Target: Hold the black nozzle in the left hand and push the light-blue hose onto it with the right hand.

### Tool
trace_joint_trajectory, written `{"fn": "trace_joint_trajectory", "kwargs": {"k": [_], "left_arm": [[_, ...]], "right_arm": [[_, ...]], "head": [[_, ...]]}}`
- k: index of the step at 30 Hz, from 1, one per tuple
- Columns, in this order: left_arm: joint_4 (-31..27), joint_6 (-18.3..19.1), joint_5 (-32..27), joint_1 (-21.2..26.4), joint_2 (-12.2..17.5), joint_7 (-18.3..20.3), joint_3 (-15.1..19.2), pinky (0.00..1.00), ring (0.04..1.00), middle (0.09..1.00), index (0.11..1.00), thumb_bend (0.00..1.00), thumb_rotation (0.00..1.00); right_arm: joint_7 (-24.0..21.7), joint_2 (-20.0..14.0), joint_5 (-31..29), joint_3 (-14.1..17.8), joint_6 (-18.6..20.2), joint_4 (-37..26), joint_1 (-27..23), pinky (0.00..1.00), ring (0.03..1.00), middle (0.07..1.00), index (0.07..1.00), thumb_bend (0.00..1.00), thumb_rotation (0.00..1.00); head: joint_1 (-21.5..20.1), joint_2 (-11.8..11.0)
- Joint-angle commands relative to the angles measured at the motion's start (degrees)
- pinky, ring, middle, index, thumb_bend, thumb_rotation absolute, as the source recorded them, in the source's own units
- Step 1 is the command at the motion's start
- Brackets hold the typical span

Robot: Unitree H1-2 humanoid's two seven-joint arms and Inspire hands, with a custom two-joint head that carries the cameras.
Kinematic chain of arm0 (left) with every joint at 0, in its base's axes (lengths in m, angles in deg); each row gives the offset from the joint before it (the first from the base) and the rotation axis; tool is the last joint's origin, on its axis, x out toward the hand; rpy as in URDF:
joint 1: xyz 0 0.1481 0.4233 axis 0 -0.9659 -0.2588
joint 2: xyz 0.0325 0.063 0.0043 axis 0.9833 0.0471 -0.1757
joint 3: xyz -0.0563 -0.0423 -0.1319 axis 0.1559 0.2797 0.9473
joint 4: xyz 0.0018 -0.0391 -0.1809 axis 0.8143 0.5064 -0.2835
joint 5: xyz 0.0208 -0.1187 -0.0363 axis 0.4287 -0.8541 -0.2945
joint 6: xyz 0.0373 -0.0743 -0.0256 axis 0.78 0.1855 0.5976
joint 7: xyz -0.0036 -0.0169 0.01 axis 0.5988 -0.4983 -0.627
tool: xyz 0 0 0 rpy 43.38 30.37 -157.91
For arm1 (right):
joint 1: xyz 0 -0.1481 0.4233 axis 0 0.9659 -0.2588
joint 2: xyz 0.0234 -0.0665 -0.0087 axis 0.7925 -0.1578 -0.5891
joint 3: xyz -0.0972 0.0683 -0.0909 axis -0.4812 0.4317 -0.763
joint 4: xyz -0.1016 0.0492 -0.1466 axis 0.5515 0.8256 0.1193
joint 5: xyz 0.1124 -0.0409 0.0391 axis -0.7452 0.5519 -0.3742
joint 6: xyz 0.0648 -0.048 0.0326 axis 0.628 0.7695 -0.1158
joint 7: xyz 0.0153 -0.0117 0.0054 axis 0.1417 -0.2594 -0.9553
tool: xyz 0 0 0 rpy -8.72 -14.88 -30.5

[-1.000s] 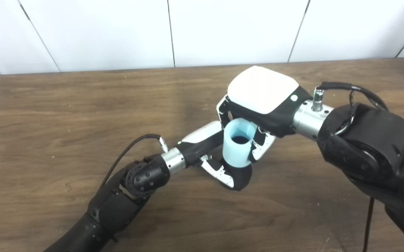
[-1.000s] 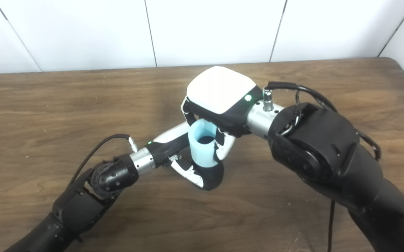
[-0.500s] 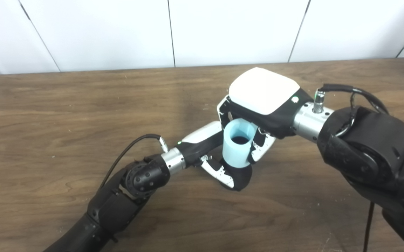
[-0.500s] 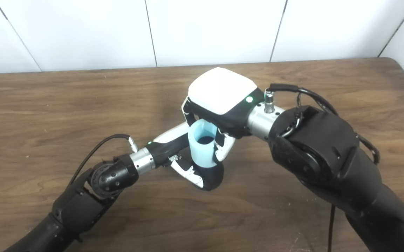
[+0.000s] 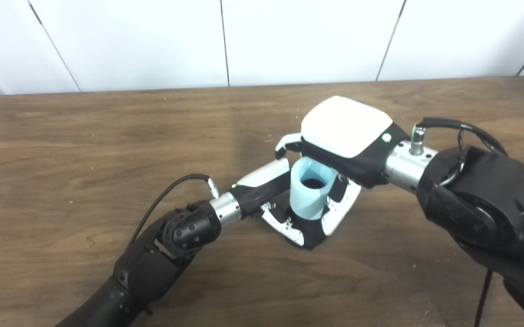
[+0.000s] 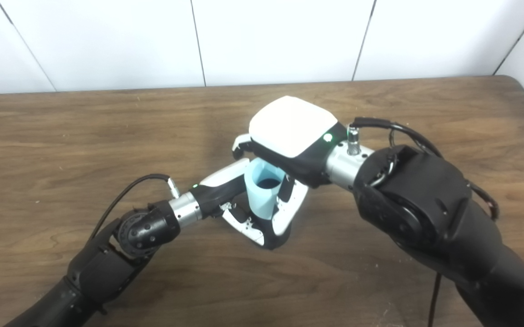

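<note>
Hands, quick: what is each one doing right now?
Left hand: closed on the black nozzle.
Right hand: around the blue hose, but grip cannot be told.

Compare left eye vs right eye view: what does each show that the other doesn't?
Only the left eye view shows the table's rounded far-left corner. Only the right eye view shows the table's far-right corner whole. Both share the rest: the light-blue hose standing upright, open end up, over the black nozzle, the left hand low around the nozzle and the right hand above and around the hose.
</note>
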Motion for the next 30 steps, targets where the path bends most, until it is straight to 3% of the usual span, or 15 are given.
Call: {"fn": "trace_joint_trajectory", "kwargs": {"k": [1,9,15,22,26,30], "left_arm": [[4.18,5.03,3.92,-4.24,2.15,7.24,-4.2,0.75,0.635,0.531,0.475,0.5,0.09],[3.5,5.9,4.64,-4.32,2.29,7.16,-4.5,0.77,0.646,0.507,0.473,0.5,0.08],[3.63,6.16,4.23,-4.41,2.02,7.5,-4.72,0.71,0.588,0.489,0.479,0.5,0.09],[3.36,7.02,3.18,-4.18,2.24,8.27,-4.37,0.75,0.629,0.524,0.482,0.5,0.08],[3.27,7.1,3.16,-4.23,2.23,8.3,-4.48,0.81,0.683,0.558,0.482,0.5,0.08],[3.33,7.08,3.33,-4.13,2.19,8.28,-4.59,0.79,0.65,0.541,0.481,0.5,0.09]], "right_arm": [[-4.0,0.15,-0.58,2.0,-1.68,-1.52,-1.21,0.99,0.962,0.954,0.916,1.0,0.6],[2.73,1.41,-3.06,7.1,-6.6,-2.2,3.31,1.0,0.987,0.997,0.934,1.0,0.59],[6.44,1.39,-6.96,13.06,-10.21,-3.46,6.64,1.0,0.985,0.993,0.93,1.0,0.56],[25.29,0.29,-17.64,20.65,-25.11,-0.2,15.25,0.95,0.925,0.934,0.893,1.0,0.55],[28.08,-1.24,-20.11,22.75,-29.46,1.12,17.92,0.92,0.917,0.919,0.894,1.0,0.57],[28.94,-2.47,-20.8,24.16,-31.41,0.91,20.43,0.93,0.947,0.934,0.911,1.0,0.57]], "head": [[-0.03,-0.01],[-0.33,0.16],[-0.1,0.15],[-0.17,0.09],[-0.13,0.1],[0.08,0.18]]}}
